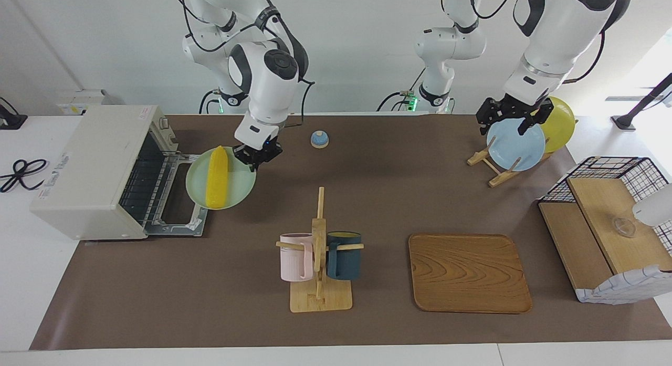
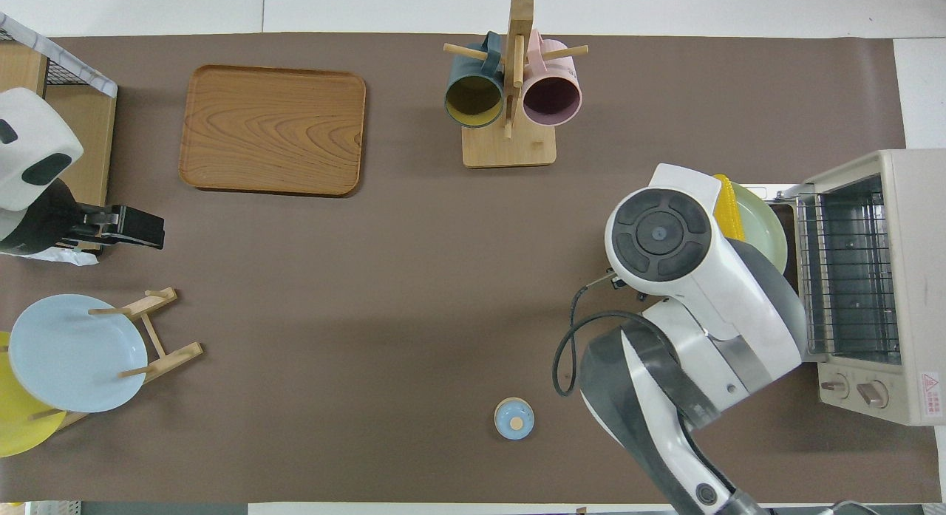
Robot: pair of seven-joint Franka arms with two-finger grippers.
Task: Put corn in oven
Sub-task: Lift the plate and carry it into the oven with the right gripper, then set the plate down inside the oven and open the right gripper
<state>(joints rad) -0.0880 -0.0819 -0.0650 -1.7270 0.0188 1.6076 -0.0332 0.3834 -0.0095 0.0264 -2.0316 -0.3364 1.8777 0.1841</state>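
Observation:
The yellow corn (image 1: 216, 177) lies on a pale green plate (image 1: 239, 186). My right gripper (image 1: 256, 157) is shut on the plate's rim and holds it in the air over the open drop-down door (image 1: 176, 227) of the off-white oven (image 1: 89, 161). The oven stands at the right arm's end of the table, with its wire rack showing inside. In the overhead view my right arm covers the gripper, and only an edge of the corn (image 2: 728, 205) and plate (image 2: 768, 230) shows beside the oven (image 2: 909, 278). My left gripper (image 1: 506, 125) waits, open and empty, in the air by the plate rack.
A mug rack (image 1: 319, 250) with a pink and a dark blue mug stands mid-table, a wooden tray (image 1: 469, 271) beside it. A small blue bell (image 1: 319, 139) sits near the robots. A rack holds a blue plate (image 1: 517, 145) and a yellow plate (image 1: 562, 122). A wire basket (image 1: 614, 224) stands at the left arm's end.

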